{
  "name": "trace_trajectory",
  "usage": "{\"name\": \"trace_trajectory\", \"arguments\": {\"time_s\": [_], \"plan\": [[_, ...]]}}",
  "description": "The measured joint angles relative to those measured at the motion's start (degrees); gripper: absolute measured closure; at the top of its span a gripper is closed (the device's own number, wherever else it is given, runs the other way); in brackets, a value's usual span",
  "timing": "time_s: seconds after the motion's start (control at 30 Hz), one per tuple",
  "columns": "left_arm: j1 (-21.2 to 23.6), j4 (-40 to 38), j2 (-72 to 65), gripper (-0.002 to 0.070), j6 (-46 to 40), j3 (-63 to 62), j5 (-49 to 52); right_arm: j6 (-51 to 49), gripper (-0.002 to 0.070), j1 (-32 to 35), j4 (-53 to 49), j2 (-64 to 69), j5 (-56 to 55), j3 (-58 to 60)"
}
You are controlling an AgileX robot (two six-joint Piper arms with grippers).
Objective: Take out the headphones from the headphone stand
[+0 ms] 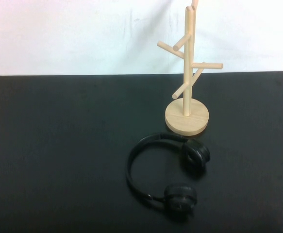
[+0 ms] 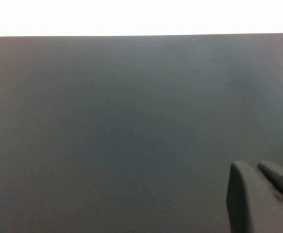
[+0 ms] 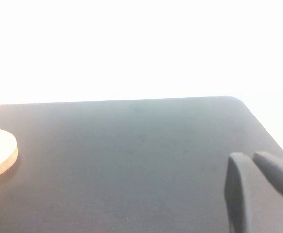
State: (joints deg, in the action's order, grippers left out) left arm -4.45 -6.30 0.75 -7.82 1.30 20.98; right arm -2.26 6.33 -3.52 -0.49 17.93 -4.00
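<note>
High view: headphone stand (image 1: 187, 114) top cut off.

A black table (image 1: 58, 145) before a white wall (image 1: 73, 34).

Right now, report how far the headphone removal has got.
Done: the headphones lie flat on the black table, in front of the headphone stand and off its pegs, which are bare. In hand: nothing; the left gripper and right gripper sit over bare table, each seen by its own wrist camera, the right one shut and empty. Left: apparently nothing.
</note>
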Motion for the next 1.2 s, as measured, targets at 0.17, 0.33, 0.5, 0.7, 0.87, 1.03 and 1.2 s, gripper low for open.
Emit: {"name": "trace_trajectory", "arguments": {"time_s": [0.17, 0.33, 0.5, 0.7, 0.87, 1.03, 1.2], "plan": [[0.0, 0.0, 0.0, 0.0678, 0.0, 0.0, 0.0, 0.0, 0.0685, 0.0, 0.1, 0.0, -0.1, 0.1], [0.0, 0.0, 0.0, 0.0678, 0.0, 0.0, 0.0, 0.0, 0.0685, 0.0, 0.1, 0.0, -5.4, 4.5], [0.0, 0.0, 0.0, 0.0678, 0.0, 0.0, 0.0, 0.0, 0.0685, 0.1, 0.1, -0.1, -3.7, 5.5], [0.0, 0.0, 0.0, 0.0678, 0.0, 0.0, 0.0, 0.1, 0.0685, 0.1, 0.1, -0.3, 3.4, 5.5], [0.0, 0.0, 0.0, 0.0678, 0.0, 0.0, 0.0, 0.1, 0.0685, 0.1, 0.1, -0.3, 3.8, 5.5], [0.0, 0.0, 0.0, 0.0678, 0.0, 0.0, 0.0, 0.1, 0.0685, 0.1, 0.1, -0.3, 3.9, 5.5], [0.0, 0.0, 0.0, 0.0678, 0.0, 0.0, 0.0, 0.1, 0.0685, 0.1, 0.1, -0.3, 3.9, 5.5]]}}
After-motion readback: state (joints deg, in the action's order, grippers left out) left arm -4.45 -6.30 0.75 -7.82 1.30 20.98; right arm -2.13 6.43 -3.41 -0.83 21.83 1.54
